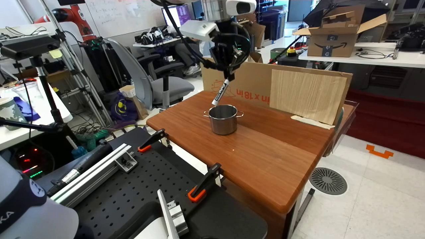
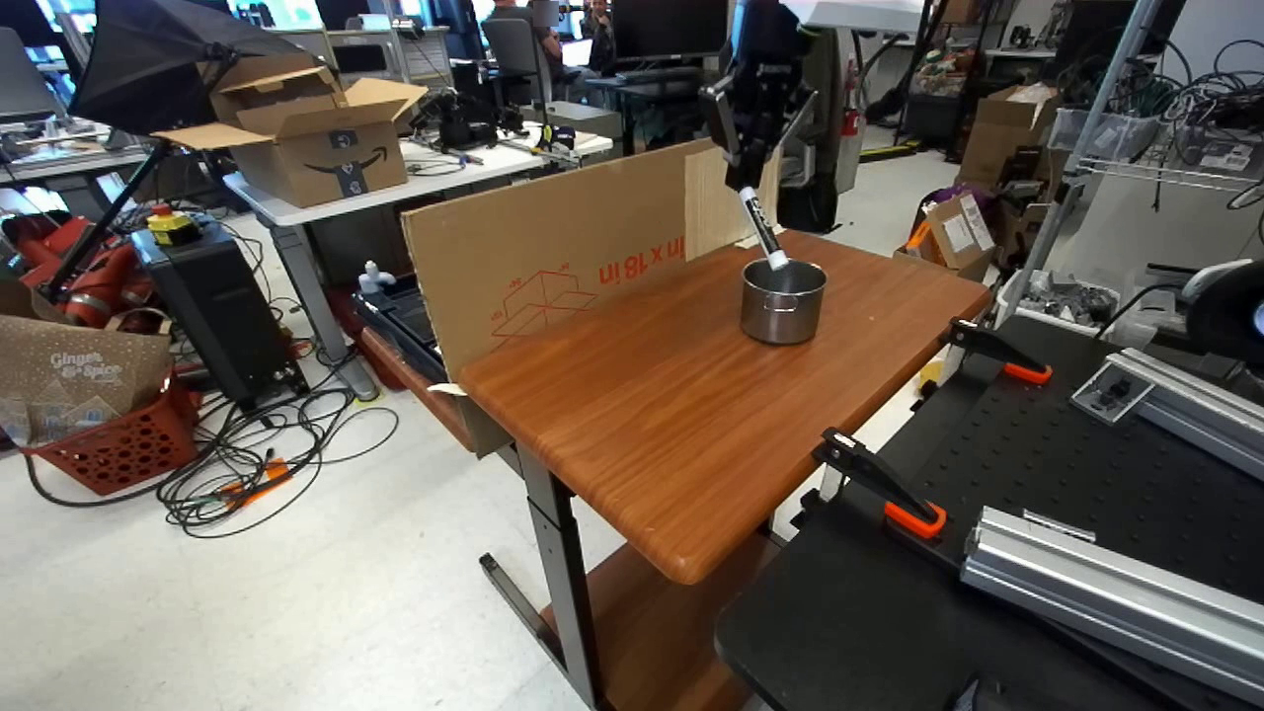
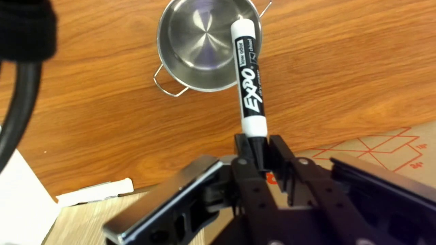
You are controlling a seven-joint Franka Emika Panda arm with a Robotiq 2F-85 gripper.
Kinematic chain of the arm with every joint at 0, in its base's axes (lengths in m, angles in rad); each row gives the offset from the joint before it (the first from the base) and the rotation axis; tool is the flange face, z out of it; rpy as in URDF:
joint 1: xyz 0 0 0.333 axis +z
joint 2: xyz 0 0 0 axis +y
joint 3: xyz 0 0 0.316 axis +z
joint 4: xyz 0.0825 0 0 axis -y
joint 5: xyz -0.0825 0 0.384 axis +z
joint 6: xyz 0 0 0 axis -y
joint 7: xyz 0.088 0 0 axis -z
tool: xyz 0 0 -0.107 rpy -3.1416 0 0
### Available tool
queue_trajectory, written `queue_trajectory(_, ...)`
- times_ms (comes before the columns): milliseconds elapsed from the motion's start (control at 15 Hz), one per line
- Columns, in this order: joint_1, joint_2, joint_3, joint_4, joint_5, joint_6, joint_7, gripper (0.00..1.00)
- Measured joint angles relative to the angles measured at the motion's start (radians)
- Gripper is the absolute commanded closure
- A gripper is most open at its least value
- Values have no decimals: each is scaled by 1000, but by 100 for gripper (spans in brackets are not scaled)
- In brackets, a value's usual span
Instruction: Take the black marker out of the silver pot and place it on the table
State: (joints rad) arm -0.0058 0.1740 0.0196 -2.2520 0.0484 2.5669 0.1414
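Wrist view: black marker (image 3: 249,75) slants across upper centre, far end over the pot (image 3: 206,47), near end clamped in the gripper (image 3: 258,141). Lift-out looks done or nearly; rim clearance hard to judge. Remaining: carry it aside, set it on the table (image 3: 129,112), release.

In the wrist view, star-shaped glare is reflected by the silver pot (image 3: 204,44) beyond the pincer (image 3: 258,144), which is partly blurred; the table (image 3: 204,112) below is brightly lit.
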Motion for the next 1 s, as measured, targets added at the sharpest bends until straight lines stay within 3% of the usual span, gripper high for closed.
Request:
queue_trajectory(467,39,3,5,45,-24,-15,65,95)
queue_trajectory(1000,95,172,34,159,-22,-14,74,95)
